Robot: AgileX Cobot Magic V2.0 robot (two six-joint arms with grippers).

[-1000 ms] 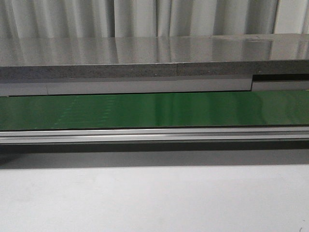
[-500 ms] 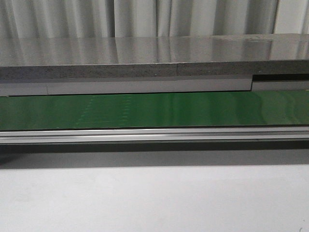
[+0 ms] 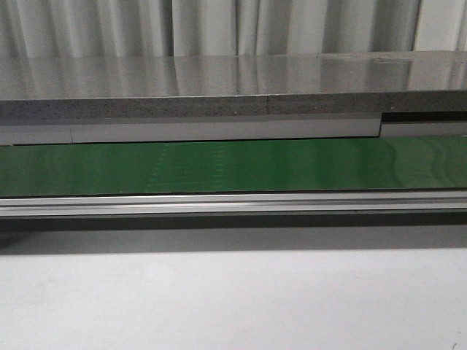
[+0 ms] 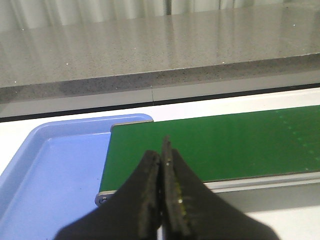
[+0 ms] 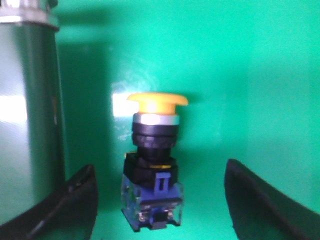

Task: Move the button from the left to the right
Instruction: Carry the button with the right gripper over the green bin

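Right gripper (image 5: 159, 200): jaws wide, straddling the button (image 5: 153, 160), not touching | button: on the green belt (image 5: 240, 75), beside a metal roller (image 5: 30, 120) | left gripper (image 4: 161, 200): jaws closed, empty, over belt end and blue tray (image 4: 55, 170) | far: grey counter (image 3: 219, 87).

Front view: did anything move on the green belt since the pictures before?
Yes. The faint pale dot marks on the green belt slid to the right, so the belt seems to be running that way. Nothing was grabbed or let go in this view. The grey counter, the silver rail and the curtains stayed as they were.
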